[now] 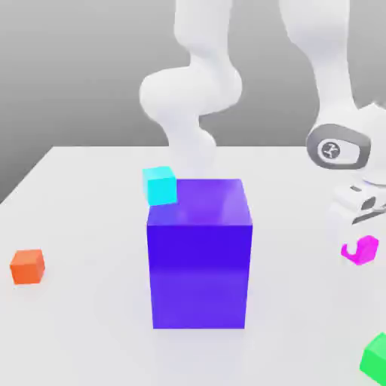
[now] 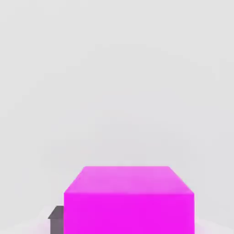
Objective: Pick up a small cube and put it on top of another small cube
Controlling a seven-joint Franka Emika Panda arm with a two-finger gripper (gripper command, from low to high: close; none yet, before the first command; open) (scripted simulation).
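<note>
While the magenta cube point(image 1: 367, 249) is sitting low at the exterior view's right, the pincer point(image 1: 357, 247) is reaching down over it and pinching it, one finger partly covering its near side. Nearer the camera, a green cube point(image 1: 375, 360) is resting on the pale desk point(image 1: 98, 317), partly cut off by the picture's edge. Toward the middle, a big blue-violet block point(image 1: 199, 273) is standing upright, well apart from the magenta cube, and a cyan cube point(image 1: 160, 186) is perching at its top left edge. Farther left, an orange cube point(image 1: 27, 267) is lying on the desk.
</note>
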